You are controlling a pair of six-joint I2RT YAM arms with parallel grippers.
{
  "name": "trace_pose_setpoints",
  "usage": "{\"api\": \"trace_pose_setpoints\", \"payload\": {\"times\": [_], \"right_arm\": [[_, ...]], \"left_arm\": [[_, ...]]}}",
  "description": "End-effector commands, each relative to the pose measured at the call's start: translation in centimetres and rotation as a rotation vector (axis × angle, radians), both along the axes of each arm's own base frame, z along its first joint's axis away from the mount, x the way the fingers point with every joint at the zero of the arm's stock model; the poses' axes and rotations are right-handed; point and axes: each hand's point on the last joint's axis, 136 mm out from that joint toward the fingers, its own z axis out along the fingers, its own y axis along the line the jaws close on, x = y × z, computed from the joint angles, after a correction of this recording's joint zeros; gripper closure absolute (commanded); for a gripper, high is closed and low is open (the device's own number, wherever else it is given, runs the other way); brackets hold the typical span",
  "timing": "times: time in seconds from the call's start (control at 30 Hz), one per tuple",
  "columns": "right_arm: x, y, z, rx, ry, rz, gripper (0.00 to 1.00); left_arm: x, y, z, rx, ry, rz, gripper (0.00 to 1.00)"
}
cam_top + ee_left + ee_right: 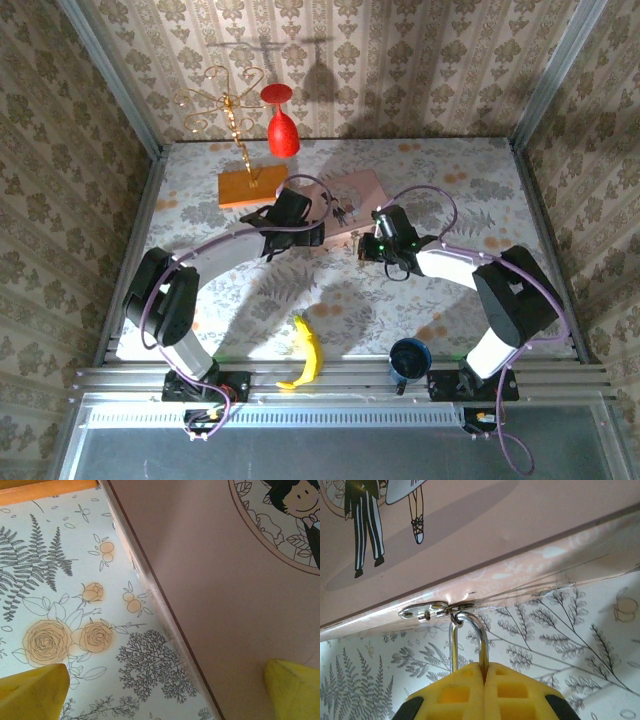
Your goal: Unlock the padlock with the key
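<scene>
Padlock (483,642), silver-shackled, mostly hidden

padlock (478,632) body hidden btwn right fingers (520,692), pink box (530,525) cut off at edges

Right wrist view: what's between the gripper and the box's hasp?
The padlock's shackle, hooked through the hasp and running down into the shut right gripper. The lock's body is hidden. This shows in the right wrist view.

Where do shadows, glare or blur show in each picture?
Top view: the red glass and gold stand cast shadows on the back wall. Left wrist view: the yellow fingertips are blurred at the bottom corners. Right wrist view: a long shadow crosses the pink box; the padlock shackle glints.
</scene>
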Motion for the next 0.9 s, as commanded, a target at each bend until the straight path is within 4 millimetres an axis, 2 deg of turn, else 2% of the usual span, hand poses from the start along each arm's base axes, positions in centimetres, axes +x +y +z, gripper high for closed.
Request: {"api": "trace_pose_setpoints", "payload": {"times": [0.0,0.2,0.87], "right_arm": [[-0.3,-1.9,0.8,-0.015,-0.008,-0.078,1.00],[-0.8,-2.4,1.1,0.012,-0.019,-0.118,1.00],[0.2,-1.4,-0.5,0.124,0.013,-0.216,1.00]], "left_arm": [[-2.9,2.1,-2.5,0.102,0.102,0.002,0.00],[-3.4,0.9,-1.7,0.065,0.077,-0.005,0.00],[-3.4,1.5,-2.3,0.069,0.086,0.010,0.00]]}}
